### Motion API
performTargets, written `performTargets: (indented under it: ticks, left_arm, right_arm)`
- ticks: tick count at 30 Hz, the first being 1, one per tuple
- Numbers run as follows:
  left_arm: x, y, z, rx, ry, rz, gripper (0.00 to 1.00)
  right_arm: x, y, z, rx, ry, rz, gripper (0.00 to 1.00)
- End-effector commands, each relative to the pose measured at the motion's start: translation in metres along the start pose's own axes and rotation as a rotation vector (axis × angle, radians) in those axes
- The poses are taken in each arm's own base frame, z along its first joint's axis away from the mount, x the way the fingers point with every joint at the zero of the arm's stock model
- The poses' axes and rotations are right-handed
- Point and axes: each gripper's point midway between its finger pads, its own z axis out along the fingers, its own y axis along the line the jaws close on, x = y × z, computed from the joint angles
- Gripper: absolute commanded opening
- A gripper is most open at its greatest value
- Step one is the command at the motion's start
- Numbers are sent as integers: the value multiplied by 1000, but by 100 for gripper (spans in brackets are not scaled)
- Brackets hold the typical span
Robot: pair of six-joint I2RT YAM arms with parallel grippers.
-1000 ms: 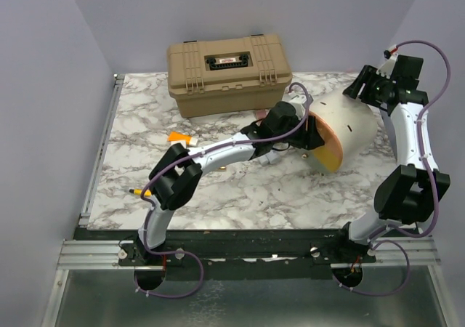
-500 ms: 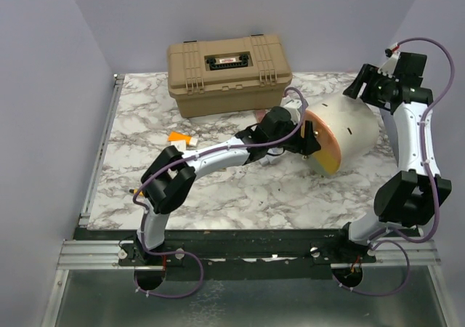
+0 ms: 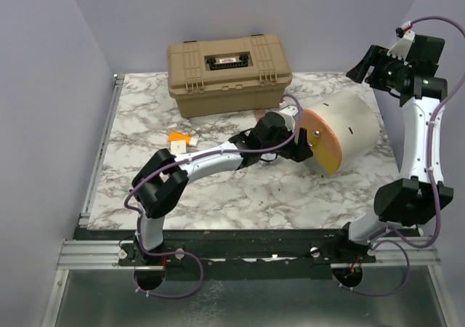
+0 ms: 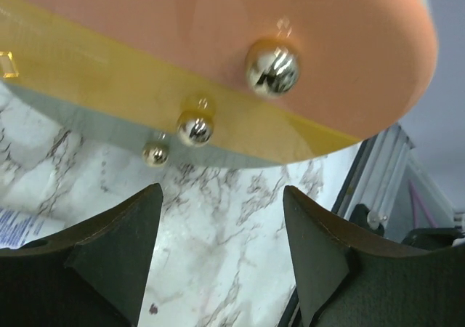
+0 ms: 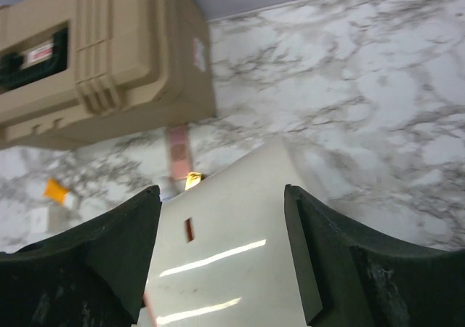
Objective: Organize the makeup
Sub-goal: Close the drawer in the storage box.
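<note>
The makeup in view is an orange tube (image 3: 178,136) with a small white piece (image 3: 176,146) beside it on the marble. A rose-pink stick (image 5: 176,152) lies between the tan case and the pouch. The round cream pouch (image 3: 347,127) lies on its side. My left gripper (image 3: 300,142) is open right in front of the pouch's orange face (image 4: 218,43), whose gold studs (image 4: 272,68) fill the left wrist view; only marble shows between its fingers (image 4: 109,247). My right gripper (image 3: 368,64) hangs open and empty above the pouch's cream wall (image 5: 240,269).
A big tan hard case (image 3: 229,73) stands shut at the back of the marble table (image 3: 145,116). Walls close in the left, back and right sides. A metal rail (image 3: 98,152) runs along the table's left edge.
My left gripper has slid slightly left, away from the pouch's orange face, and its jaws have widened. My right gripper has opened and lifted up and away from the pouch's top.
</note>
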Motion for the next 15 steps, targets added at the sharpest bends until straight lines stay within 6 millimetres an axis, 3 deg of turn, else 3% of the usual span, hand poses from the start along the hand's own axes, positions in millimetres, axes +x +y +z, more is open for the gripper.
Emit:
performTargets:
  ticks: [1,5,12,15]
  left_arm:
    - [16,10,-12,-37,20,40,70]
    - [14,9,-7,-27,17,58,70]
    - [-5,9,10,-36,-31,79,70]
    - [-2,14,23,-30,-18,110,70]
  right_arm:
    - [14,71,-41,-335,-2,33,74]
    - [65,70,-49,-348,48,92,74]
    - [96,61,-50,-323,133,60,73]
    - [108,55,-44,-305,189,79,70]
